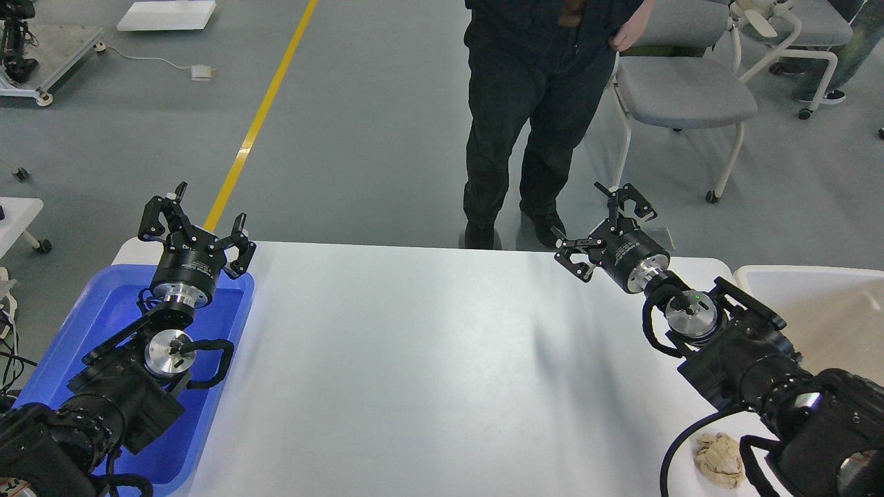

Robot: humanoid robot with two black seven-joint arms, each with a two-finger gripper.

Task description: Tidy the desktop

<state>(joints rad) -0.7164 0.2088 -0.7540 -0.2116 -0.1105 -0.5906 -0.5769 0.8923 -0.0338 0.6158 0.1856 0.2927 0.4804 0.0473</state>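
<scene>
The white desktop fills the middle of the head view. A crumpled beige wad lies on it near the front right, beside my right arm. My left gripper is open and empty, raised over the far end of the blue tray. Over the desktop's far right corner my right gripper is held up, open and empty as well. Neither gripper touches anything.
A beige-white bin stands off the desktop's right edge. A person in dark clothes stands just behind the far edge. A grey chair sits behind on the right.
</scene>
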